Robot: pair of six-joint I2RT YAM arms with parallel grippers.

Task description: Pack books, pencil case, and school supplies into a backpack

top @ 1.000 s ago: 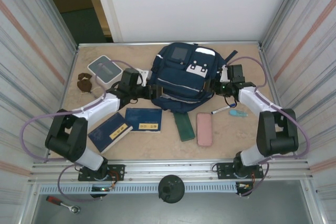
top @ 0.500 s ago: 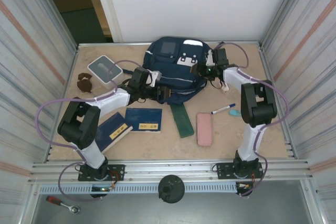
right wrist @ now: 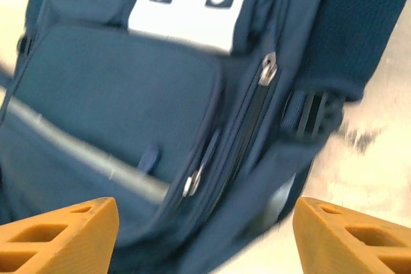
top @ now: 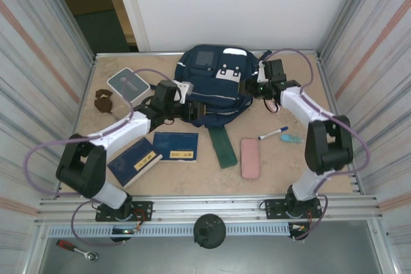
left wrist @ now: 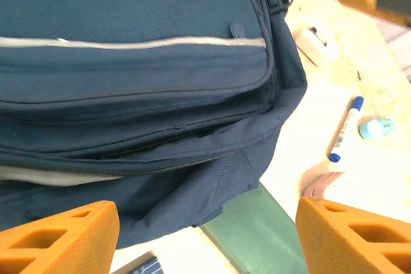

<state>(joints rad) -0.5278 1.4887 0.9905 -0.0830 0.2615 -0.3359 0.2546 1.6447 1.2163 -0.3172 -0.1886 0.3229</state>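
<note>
Flagging slip risk: left gripper (top: 194, 111) and right gripper (top: 246, 86) flank the backpack (top: 215, 85) at the table's (top: 289, 168) far side, both spread apart, empty. We judge zips (right wrist: 264, 70) shut; a grab could slide off fabric and shove it. Books (top: 176, 147) lie nearer, unpacked.

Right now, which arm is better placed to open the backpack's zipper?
Probably right: the right gripper, open, faces a zipper pull on the backpack; the left gripper points at its lower edge.

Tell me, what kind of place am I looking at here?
Probably a robot test booth, not a classroom: ribbed metal walls enclose a small table, two arms are bolted to a rail, and a backpack lies staged.
</note>
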